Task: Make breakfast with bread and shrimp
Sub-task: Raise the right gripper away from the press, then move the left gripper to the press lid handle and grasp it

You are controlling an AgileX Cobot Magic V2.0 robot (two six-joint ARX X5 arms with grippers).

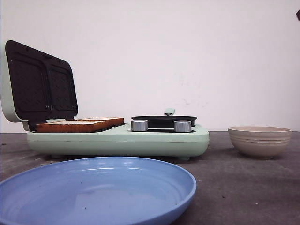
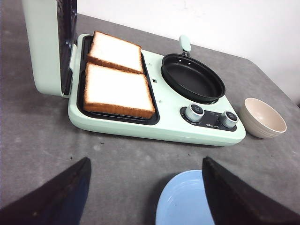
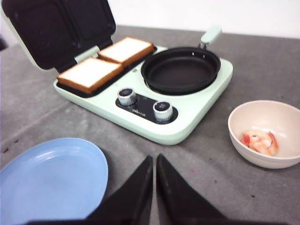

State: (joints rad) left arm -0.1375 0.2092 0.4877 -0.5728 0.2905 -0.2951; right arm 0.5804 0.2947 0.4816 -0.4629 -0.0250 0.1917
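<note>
Two thick white bread slices with brown crust [image 2: 115,79] lie on the mint-green breakfast maker's [image 2: 178,129] grill tray. Left gripper [image 2: 145,197] is wide open, right gripper [image 3: 154,187] closed and empty. Next, I judge, the shrimp [image 3: 260,140] in the beige bowl [image 3: 243,145] go into the black pan [image 3: 180,70].

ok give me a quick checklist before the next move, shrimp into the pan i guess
1. Bread loaded: both slices lie flat side by side on the grill plate. Ok.
2. Lid clear: stands open, upright behind the bread. Ok.
3. Pan ready: seated on the cooker, nothing in it. Ok.
4. Shrimp reachable: lying in the beige bowl, uncovered. Ok.
5. Grippers free: left gripper open and holding nothing, right gripper shut and holding nothing. Right must open first. Not ok.
6. Heat: knobs visible, setting unreadable. Cannot tell.
</note>
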